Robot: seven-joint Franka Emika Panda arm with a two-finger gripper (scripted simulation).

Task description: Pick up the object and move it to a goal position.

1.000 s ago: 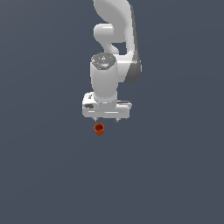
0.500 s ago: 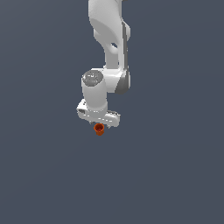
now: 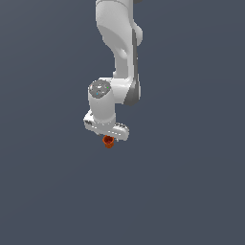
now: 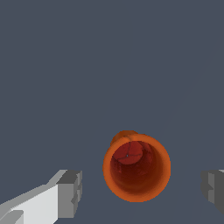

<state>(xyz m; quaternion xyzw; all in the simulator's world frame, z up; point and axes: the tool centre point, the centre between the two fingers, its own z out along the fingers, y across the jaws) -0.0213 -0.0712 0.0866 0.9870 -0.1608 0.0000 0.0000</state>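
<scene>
The object is a tiny orange-red cup (image 3: 108,142) with a darker hollow top. In the exterior view it shows just under the white gripper (image 3: 107,136). In the wrist view the cup (image 4: 136,168) stands upright, open end facing the camera, between the two grey fingertips (image 4: 70,194). There is a clear gap on each side of it. The gripper (image 4: 141,189) is open and touches nothing.
Plain dark grey ground (image 3: 191,191) fills both views. The white arm (image 3: 119,43) rises above the gripper to the top of the exterior view. No goal marker shows.
The gripper has moved towards the exterior view's left and come down over the cup. The cup has not moved.
</scene>
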